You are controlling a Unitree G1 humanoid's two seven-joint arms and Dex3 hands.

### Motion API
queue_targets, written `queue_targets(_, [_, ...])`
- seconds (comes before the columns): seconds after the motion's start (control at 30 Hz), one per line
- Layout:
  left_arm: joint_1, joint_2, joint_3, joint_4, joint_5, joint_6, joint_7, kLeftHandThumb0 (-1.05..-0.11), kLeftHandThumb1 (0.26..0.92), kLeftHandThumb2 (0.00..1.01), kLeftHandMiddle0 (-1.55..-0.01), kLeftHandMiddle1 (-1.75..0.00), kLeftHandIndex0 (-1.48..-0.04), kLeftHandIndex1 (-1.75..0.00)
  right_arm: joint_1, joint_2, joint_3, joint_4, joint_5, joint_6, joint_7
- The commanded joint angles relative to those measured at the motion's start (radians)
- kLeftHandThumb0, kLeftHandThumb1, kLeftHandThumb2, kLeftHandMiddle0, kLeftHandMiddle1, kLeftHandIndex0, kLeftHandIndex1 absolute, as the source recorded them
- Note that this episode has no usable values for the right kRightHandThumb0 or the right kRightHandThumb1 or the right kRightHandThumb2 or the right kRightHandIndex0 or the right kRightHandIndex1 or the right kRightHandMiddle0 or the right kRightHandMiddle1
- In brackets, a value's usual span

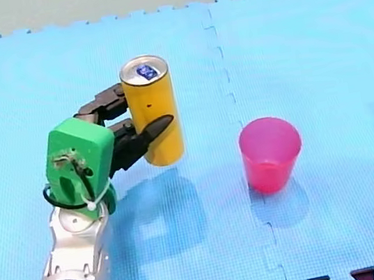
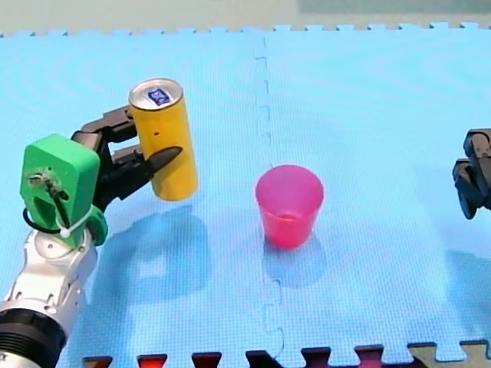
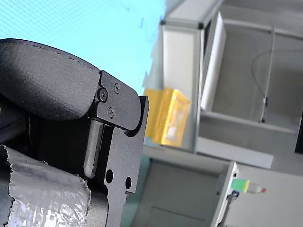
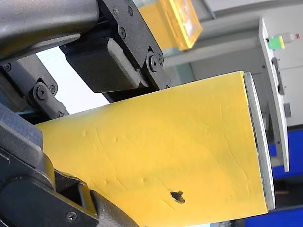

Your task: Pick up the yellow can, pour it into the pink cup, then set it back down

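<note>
At the left of the blue foam mat [image 1: 313, 43], the left hand [image 1: 121, 132] was clamped on the yellow can [image 1: 156, 95]. Its dark fingers [image 1: 154, 129] were closed around the can's middle: one crossed the front, and the others wrapped round the far side. In the second wrist view, the finger pads [image 4: 109, 61] pressed flat against the can's yellow wall [image 4: 189, 132], which carried a small dark mark.

The can stood nearly upright, its silver top with a blue tab leaning slightly away from the pink cup [image 1: 270, 152]. Its base hung well above the mat, clear of its own shadow. A green block [image 1: 81, 159] on the wrist hid the palm.

The cup stood upright to the right of the can, well apart from it, just across the jigsaw seam [image 1: 219, 50] between two mat tiles. The cup's contents could not be made out.

The right hand [image 2: 476, 172] was at the far right edge of the mat, cut off by the frame. Whether it was open or closed could not be told.

Open blue mat lay between the can and the cup, and all around the cup.
</note>
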Motion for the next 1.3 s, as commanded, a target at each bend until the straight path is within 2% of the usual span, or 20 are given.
queue_targets(0.0, [-0.01,0.003,-0.007,-0.005,0.009,0.001,0.012,-0.409,0.754,0.0,-1.43,0.0,-1.27,0.0,0.001,0.001,-0.002,0.0,0.003,0.002,0.0])
queue_targets(0.3, [-0.038,0.007,-0.028,0.044,0.053,-0.017,0.056,-0.399,0.75,0.0,-1.44,0.0,-1.26,0.0,0.005,0.01,0.004,-0.006,-0.004,0.001,-0.012])
queue_targets(0.57, [-0.091,0.024,-0.067,0.115,0.123,-0.002,0.111,-0.398,0.748,0.0,-1.44,0.0,-1.26,0.0,0.01,0.017,0.013,-0.011,-0.014,-0.001,-0.033])
queue_targets(0.87, [-0.119,0.04,-0.099,0.184,0.178,-0.062,0.163,-0.409,0.748,0.0,-1.44,0.0,-1.26,0.0,0.007,0.021,0.018,-0.009,-0.021,0.001,-0.048])
queue_targets(1.27, [-0.154,0.034,-0.125,0.219,0.207,-0.09,0.201,-0.42,0.741,0.0,-1.45,0.0,-1.27,0.0,0.004,0.025,0.023,-0.006,-0.023,0.0,-0.06])
